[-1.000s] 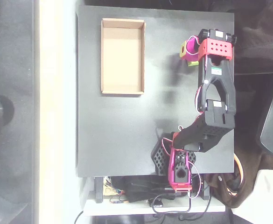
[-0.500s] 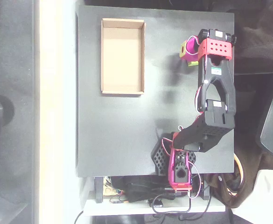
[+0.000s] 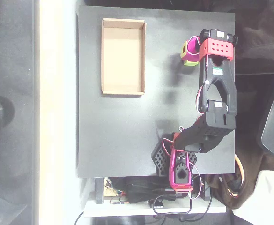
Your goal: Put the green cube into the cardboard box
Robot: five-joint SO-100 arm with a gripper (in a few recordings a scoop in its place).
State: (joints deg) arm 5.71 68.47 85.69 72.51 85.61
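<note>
In the overhead view the green cube (image 3: 184, 48) sits at the table's upper right. My gripper (image 3: 190, 52) points down over it, and its magenta jaws cover the cube's middle. Green shows to the left of the jaws and just below them. The jaws look closed onto the cube. The cardboard box (image 3: 122, 56) lies open at the upper left of the table, with a bare bottom. It is about a box-width to the left of the gripper.
The black table (image 3: 122, 136) ends close to the right of the gripper. My arm (image 3: 216, 93) runs along that right side down to its base (image 3: 180, 168) at the bottom edge. Cables lie below the base.
The arm has stayed in place. More green now shows below the magenta jaws than before, as if the cube shifted slightly between them.
</note>
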